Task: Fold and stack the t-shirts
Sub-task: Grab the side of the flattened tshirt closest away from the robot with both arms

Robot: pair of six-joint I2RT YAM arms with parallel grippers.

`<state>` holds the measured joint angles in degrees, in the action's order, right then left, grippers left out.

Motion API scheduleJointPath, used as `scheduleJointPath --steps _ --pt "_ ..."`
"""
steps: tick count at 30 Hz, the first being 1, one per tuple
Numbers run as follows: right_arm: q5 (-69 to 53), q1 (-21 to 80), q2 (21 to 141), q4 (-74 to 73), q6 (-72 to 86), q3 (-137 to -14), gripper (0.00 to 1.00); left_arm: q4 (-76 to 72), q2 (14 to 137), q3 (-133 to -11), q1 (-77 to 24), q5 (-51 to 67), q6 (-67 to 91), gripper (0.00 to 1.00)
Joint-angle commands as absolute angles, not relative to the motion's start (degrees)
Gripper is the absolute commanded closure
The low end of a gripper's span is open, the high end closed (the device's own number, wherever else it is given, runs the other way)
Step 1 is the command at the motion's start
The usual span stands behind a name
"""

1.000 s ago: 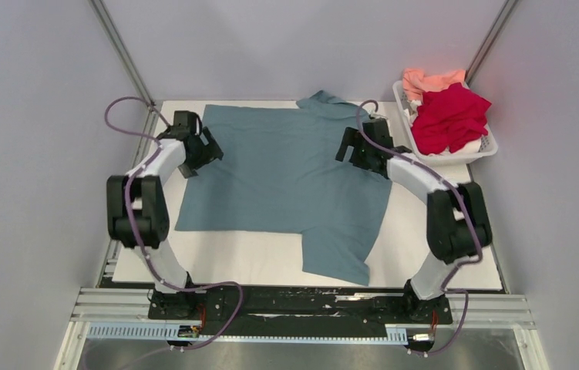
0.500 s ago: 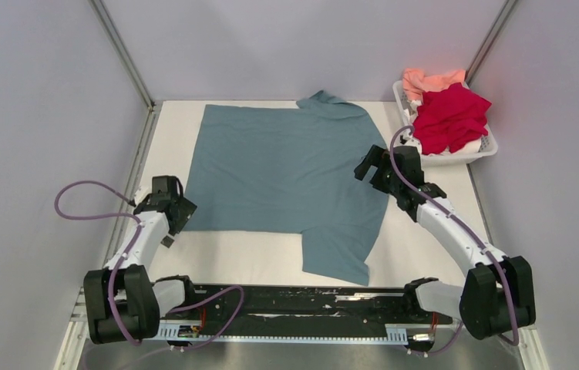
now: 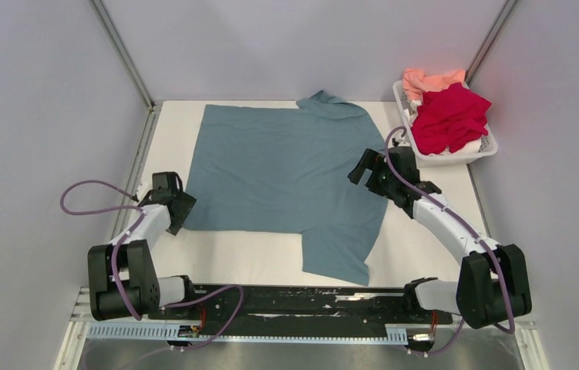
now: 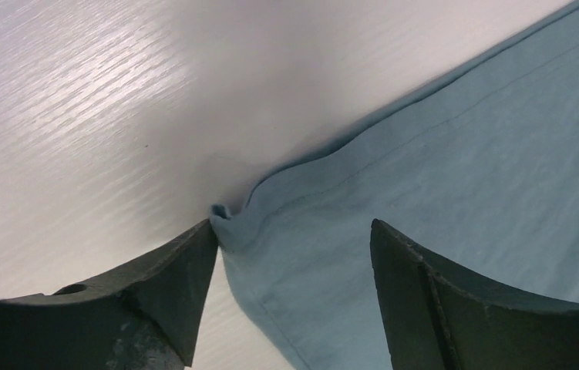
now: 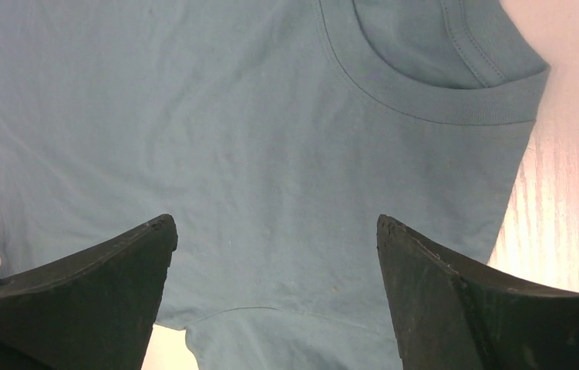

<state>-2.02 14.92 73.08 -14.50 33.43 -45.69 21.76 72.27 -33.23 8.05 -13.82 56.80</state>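
**While both grippers stand at the teal shirt: hem corner and collar**

Where the top view looks down on the right gripper (image 5: 277, 223), the wrist body covers the shirt's collar (image 5: 425, 92); only the right wrist view shows it. Both wrist views cut the fingers off at the lower edge. In the basket (image 3: 456, 158) the salmon-pink t-shirt (image 3: 425, 79) is mostly buried behind the crimson t-shirt (image 3: 448, 116). Something white under the red heap is too small to make out.

Teal-blue t-shirt (image 3: 286, 173): lies spread flat on the white table (image 3: 255, 258), hem to the left, collar to the right. One sleeve (image 3: 328, 102) points to the far edge, slightly rumpled. The other sleeve (image 3: 340, 254) points to the near edge. Body is smooth, with faint creases. The ribbed collar lies flat.

Left gripper (image 4: 294, 231): at the near-left hem corner, jaws apart, nothing pinched. The corner is bunched into a small fold that touches the left-hand finger (image 4: 186, 262). Cannot tell whether that finger presses on it or merely meets it.

Right gripper: jaws wide apart, released, over the chest just below the collar. No contact with the cloth.
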Motion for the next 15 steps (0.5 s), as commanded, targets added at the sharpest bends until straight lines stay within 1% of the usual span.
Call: scheduleJointPath --steps 1,2,3,4,7,9,10,11,12,13,15 --pt "-1.4 15.1 71.1 -12.9 33.8 -46.5 0.00 16.9 76.8 -32.0 8.5 -9.1 59.9 0.24" --pt "-1.2 15.1 70.9 -13.0 33.8 -46.5 0.00 16.8 77.2 -32.0 8.5 -9.1 59.9 0.29" --pt "-1.1 15.1 70.7 -13.0 33.9 -46.4 0.00 16.9 77.3 -32.0 8.5 -9.3 60.0 0.31" --pt "-1.0 15.1 70.6 -13.0 34.0 -46.4 0.00 16.9 77.3 -32.1 8.5 -9.5 60.0 0.37" --pt "-1.0 15.1 70.8 -13.0 34.1 -46.4 0.00 17.0 77.1 -31.9 8.5 -10.0 59.8 0.50" --pt "-1.3 15.1 71.2 -13.0 34.2 -46.4 0.00 16.7 77.2 -31.7 8.5 -9.8 59.7 0.64" --pt "-1.4 15.0 71.4 -13.0 34.2 -46.4 0.00 16.6 77.4 -31.6 8.5 -9.7 59.7 0.69" --pt "-1.6 15.1 71.6 -13.0 34.4 -46.4 0.00 16.5 77.7 -31.6 8.5 -9.4 59.5 0.77" --pt "-1.8 15.1 71.7 -13.0 34.5 -46.4 0.00 16.4 77.9 -31.7 8.5 -9.2 59.4 0.82" --pt "-2.1 15.1 71.7 -13.0 34.5 -46.4 0.00 16.5 78.4 -31.8 8.5 -8.8 59.3 0.94" --pt "-2.8 15.2 71.6 -13.0 34.0 -46.4 0.00 16.8 79.0 -32.1 8.6 -8.5 59.1 1.00"
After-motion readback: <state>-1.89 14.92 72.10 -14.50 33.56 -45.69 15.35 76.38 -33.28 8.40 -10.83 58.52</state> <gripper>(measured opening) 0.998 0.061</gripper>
